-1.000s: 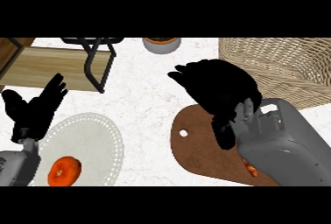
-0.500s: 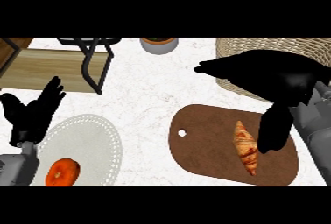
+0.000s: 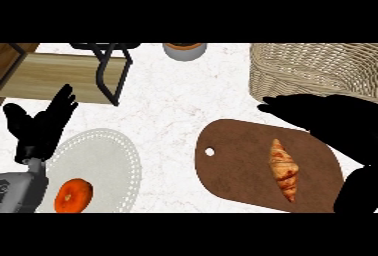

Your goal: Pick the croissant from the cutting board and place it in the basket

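— Where is the croissant (image 3: 284, 169) to be found?

— It is seen lying lengthwise on the brown cutting board (image 3: 232, 170), towards the board's right half, with nothing closed around it. A small hole is visible near the board's left edge.

— And the basket (image 3: 314, 67)?

— The wicker basket is set at the upper right of the white marbled counter (image 3: 184, 100), just beyond the board's far end.

— How is the right hand (image 3: 325, 112) held?

— It is spread above the board's upper right corner, between croissant and basket, fingers stretched out towards the left and nothing held. Whether the board is touched cannot be told.

— The left hand (image 3: 40, 125)?

— It is raised at the left edge, fingers upright and apart, nothing gripped.

— What else is shown?

— A pale, rimmed plate (image 3: 111, 150) is placed at lower left, with an orange, ring-shaped item, perhaps a doughnut (image 3: 74, 195), on it. A wooden surface with a black metal frame (image 3: 111, 70) is seen at upper left, and a grey cup with an orange rim (image 3: 184, 50) at the top edge.
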### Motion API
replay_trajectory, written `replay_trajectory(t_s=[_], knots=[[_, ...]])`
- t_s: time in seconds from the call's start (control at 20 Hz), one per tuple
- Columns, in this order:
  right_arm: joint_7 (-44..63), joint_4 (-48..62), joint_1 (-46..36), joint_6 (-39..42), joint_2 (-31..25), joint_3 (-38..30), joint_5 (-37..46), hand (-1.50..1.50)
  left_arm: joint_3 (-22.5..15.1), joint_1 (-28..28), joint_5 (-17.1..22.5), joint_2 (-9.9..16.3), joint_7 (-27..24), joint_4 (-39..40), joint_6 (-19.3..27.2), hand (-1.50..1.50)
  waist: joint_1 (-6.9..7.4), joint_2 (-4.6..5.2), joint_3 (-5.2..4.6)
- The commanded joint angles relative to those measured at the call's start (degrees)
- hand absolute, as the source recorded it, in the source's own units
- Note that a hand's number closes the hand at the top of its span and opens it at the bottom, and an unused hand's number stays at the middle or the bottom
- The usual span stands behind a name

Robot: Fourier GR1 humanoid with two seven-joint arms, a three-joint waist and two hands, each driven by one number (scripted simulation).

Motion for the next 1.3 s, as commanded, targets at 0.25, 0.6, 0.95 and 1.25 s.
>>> replay_trajectory(t_s=[0.25,0.6,0.95,1.25], knots=[[-22.15,-0.32,12.5,-10.12,1.3,2.62,23.68,-1.5,0.42,-1.4,-0.42,-0.86,2.59,-1.75,-1.21,0.0,0.97,0.35,0.12],[-39.85,10.95,19.21,-25.7,-0.18,8.14,36.2,-1.5,2.2,-2.12,-1.66,-0.33,0.03,2.48,-2.86,0.0,0.59,0.31,0.04],[-41.65,22.56,16.73,-27.55,1.78,11.9,43.75,-1.5,2.37,-1.51,-3.54,-2.69,-1.58,3.34,-3.33,0.0,0.56,0.19,-0.02],[-45.73,24.4,18.3,-27.69,1.36,10.13,48.14,-1.5,4.74,-1.32,-3.98,-2.86,0.57,1.17,-4.53,0.0,0.49,0.13,-0.01]])
